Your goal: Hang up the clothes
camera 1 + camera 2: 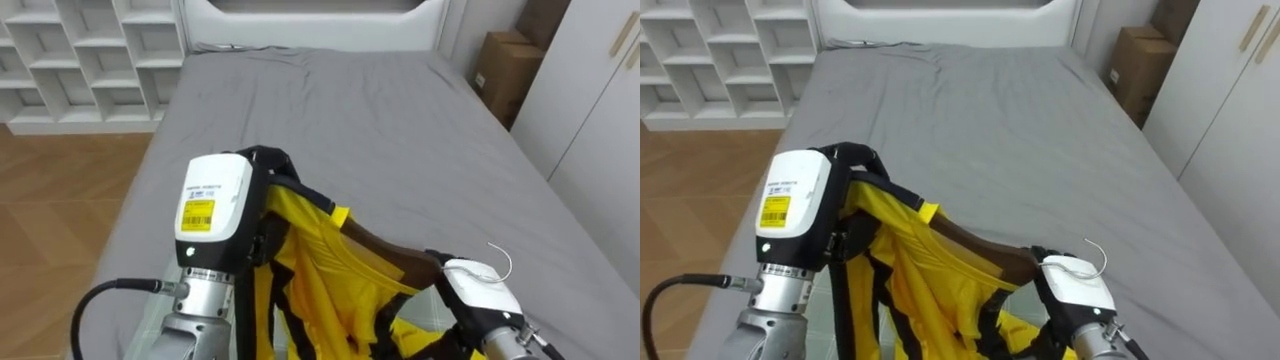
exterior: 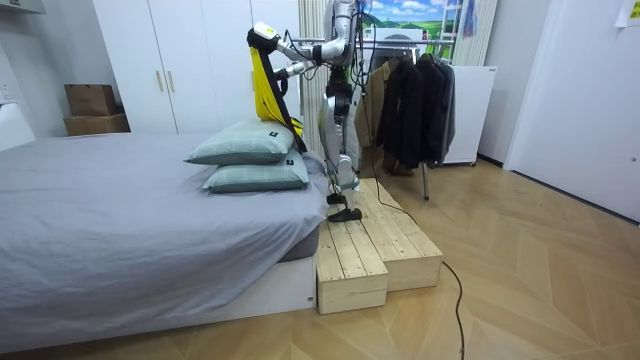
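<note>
I stand on the wooden platform (image 2: 370, 250) by the bed (image 1: 380, 130), beside the stacked pillows (image 2: 250, 150), with both arms raised over the mattress. The yellow garment (image 1: 320, 265) hangs in the air between my hands, well clear of the sheet. It is draped on a brown hanger (image 1: 385, 250). My left hand (image 1: 215, 205) has its fingers curled over the garment's black-trimmed top edge at one end. My right hand (image 1: 478, 288) is open at the hanger's other end, just beside the thin wire hook (image 1: 503, 262), which juts free past my knuckles. The cloth looks light, thin and slick. It folds and sags wherever nothing holds it up, so I judge it would slide off a tilted hanger easily. The hanger is the only stiff part, and I think it is the better place to grip: near the neck under the hook, with the bar kept level so both shoulders of the garment stay seated. My left-hand hold on the fabric alone steadies it but cannot steer it. The clothes rail (image 2: 395, 42) with its dark coats (image 2: 410, 95) stands behind me, so the hook needs to stay uncovered and pointing outward for that reach. A snag of loose cloth in my fingers is the likeliest trouble.
</note>
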Available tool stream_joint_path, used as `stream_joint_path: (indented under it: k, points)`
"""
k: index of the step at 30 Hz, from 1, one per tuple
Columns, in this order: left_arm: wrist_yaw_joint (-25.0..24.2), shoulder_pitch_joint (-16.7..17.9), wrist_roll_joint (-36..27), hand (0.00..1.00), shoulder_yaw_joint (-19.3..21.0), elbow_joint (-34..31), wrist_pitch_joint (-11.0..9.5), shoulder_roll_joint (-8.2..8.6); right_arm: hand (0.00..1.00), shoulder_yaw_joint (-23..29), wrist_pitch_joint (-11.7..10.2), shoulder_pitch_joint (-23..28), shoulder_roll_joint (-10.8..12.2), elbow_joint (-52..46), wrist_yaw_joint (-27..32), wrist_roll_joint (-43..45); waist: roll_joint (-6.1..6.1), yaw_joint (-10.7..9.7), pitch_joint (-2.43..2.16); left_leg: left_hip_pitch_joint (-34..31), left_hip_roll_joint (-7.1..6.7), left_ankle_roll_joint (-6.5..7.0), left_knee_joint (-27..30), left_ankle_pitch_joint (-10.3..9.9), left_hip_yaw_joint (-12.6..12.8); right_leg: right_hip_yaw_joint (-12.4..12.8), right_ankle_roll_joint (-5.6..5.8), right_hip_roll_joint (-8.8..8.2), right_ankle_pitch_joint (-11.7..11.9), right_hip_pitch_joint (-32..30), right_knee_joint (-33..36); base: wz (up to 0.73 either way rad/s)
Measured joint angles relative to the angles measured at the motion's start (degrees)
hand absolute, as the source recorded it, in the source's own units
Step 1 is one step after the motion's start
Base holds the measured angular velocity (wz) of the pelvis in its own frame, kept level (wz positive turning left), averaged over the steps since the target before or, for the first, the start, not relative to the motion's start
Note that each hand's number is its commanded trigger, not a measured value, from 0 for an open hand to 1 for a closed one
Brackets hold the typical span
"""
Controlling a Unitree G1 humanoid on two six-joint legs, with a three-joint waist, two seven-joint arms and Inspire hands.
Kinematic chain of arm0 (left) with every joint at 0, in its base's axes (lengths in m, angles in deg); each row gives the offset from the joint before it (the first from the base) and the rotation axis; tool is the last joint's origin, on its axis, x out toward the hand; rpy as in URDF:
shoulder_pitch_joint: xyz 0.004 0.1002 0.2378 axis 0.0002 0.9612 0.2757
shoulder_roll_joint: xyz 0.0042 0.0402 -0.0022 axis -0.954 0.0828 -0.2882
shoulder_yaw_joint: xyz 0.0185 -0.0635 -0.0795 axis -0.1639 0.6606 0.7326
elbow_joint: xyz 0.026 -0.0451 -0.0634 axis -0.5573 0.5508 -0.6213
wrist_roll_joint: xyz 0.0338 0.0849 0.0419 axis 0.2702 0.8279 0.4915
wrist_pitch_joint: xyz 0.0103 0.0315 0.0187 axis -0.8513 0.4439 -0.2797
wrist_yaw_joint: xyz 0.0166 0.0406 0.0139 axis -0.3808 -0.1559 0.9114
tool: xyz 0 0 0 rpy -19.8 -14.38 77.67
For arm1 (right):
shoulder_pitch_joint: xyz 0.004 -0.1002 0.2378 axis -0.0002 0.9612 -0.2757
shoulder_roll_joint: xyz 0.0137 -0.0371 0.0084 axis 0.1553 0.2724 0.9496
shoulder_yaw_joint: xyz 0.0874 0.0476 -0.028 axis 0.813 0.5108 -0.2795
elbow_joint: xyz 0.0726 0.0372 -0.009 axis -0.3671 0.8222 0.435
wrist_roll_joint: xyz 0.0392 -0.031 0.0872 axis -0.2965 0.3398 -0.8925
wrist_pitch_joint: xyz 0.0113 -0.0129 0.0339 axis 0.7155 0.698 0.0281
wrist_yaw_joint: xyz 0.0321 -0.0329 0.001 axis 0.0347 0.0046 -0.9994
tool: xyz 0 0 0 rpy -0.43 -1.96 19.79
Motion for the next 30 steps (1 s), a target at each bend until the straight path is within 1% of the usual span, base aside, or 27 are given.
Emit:
stream_joint_path:
  k: [3,7,11,16,17,18,19,20,21,22,24,25,27,30]
  points:
    - [1.01,0.0,-0.36,1.0,-0.01,0.0,0.0,0.19,1.0,0.01,0.0,0.0,0.03,-0.01,0.03,0.02,0.1,-0.04,-0.03,0.0,0.04,0.0,0.11,0.0,0.12,0.04,0.0,0.02,0.0,-0.02,0.0,0.0]
    - [1.17,0.0,-0.76,1.0,0.02,0.0,0.0,0.76,1.0,0.24,0.0,0.0,0.04,-0.5,0.05,0.02,0.23,-0.01,-0.12,0.02,0.03,0.0,0.3,0.0,0.23,0.04,0.01,-0.05,0.0,-0.2,0.0,0.0]
    - [1.18,0.0,-0.86,1.0,0.04,0.0,0.03,0.8,1.0,0.65,0.09,0.0,0.03,-1.13,0.1,0.01,0.34,0.01,-0.19,-0.06,0.02,0.0,0.4,0.01,0.27,0.05,0.01,-0.08,0.0,-0.29,0.01,0.0]
    - [1.18,0.0,-0.92,1.0,0.02,0.0,0.04,0.79,1.0,0.66,0.27,0.0,0.04,-1.27,0.11,-0.97,1.08,-0.08,-0.66,0.08,0.0,0.0,0.49,0.02,0.25,0.11,0.01,-0.13,0.0,-0.17,0.09,0.0]
    - [1.17,0.0,-0.98,1.0,-0.03,0.01,0.04,0.8,1.0,0.65,0.27,0.0,0.08,-1.27,0.14,-2.18,1.11,-0.03,-0.68,0.08,0.0,0.0,0.49,0.02,0.25,0.11,0.01,-0.13,0.0,-0.16,0.09,0.0]
    - [1.18,0.01,-1.03,1.0,-0.24,0.0,0.04,0.78,0.91,0.65,0.27,0.0,0.22,-1.26,0.17,-5.53,1.12,0.02,-0.69,0.08,0.01,0.01,0.49,0.03,0.28,0.12,0.0,-0.12,0.0,-0.15,0.11,0.0]
    - [1.18,0.11,-0.98,1.0,-0.42,0.0,0.03,0.69,0.27,0.63,0.27,0.01,0.37,-1.27,0.17,-9.41,1.12,-0.06,-0.68,0.09,0.06,0.01,0.5,0.04,0.29,0.07,0.0,-0.1,0.0,-0.06,0.11,0.0]
    - [1.18,0.39,-1.02,1.0,-0.43,0.01,0.02,0.72,0.05,0.69,0.27,0.08,0.77,-1.38,0.16,-13.2,1.12,-0.19,-0.68,0.1,0.08,0.01,0.48,0.03,0.2,0.0,0.0,-0.08,0.0,0.15,0.09,0.0]
    - [1.18,0.48,-1.04,1.0,-0.43,0.0,0.02,0.73,0.0,0.74,0.27,0.15,1.0,-1.55,0.15,-15.33,1.12,-0.21,-0.69,0.12,0.09,0.0,0.47,0.03,0.17,-0.02,0.0,-0.08,0.0,0.2,0.09,0.0]
    - [1.18,0.5,-1.07,1.0,-0.43,0.01,0.02,0.74,0.0,0.78,0.27,0.2,1.37,-1.92,0.1,-19.17,1.12,-0.22,-0.69,0.1,0.09,0.0,0.46,0.03,0.18,-0.04,0.0,-0.08,0.0,0.21,0.09,0.0]
    - [1.3,0.5,-1.02,1.0,-0.38,0.02,0.02,0.75,0.0,1.06,0.27,0.19,1.6,-2.14,0.0,-23.45,1.13,-0.07,-0.69,0.08,0.11,0.0,0.48,0.03,0.18,-0.09,0.0,-0.11,0.0,0.22,0.12,0.0]
    - [1.36,0.5,-1.01,1.0,-0.37,0.02,0.01,0.75,0.0,1.86,0.27,0.19,2.1,-2.14,-0.28,-26.0,1.13,-0.07,-0.69,0.08,0.34,0.0,0.53,0.03,0.19,-0.12,0.0,-0.14,0.0,0.24,0.12,0.0]
    - [1.36,0.5,-1.0,1.0,-0.36,0.06,-0.01,0.75,0.0,2.63,0.13,0.19,2.87,-2.16,-0.58,-29.06,1.15,-0.1,-0.68,0.08,0.34,0.0,0.57,0.03,0.18,-0.14,0.0,-0.17,0.0,0.27,0.12,0.0]
    - [1.34,0.55,-1.05,1.0,-0.36,0.17,-0.1,0.77,0.0,2.71,-0.68,0.18,3.11,-2.16,-0.67,-30.95,1.28,-0.12,-0.6,0.05,0.29,0.0,0.55,0.03,0.18,-0.14,0.0,-0.22,0.0,0.3,0.1,0.0]
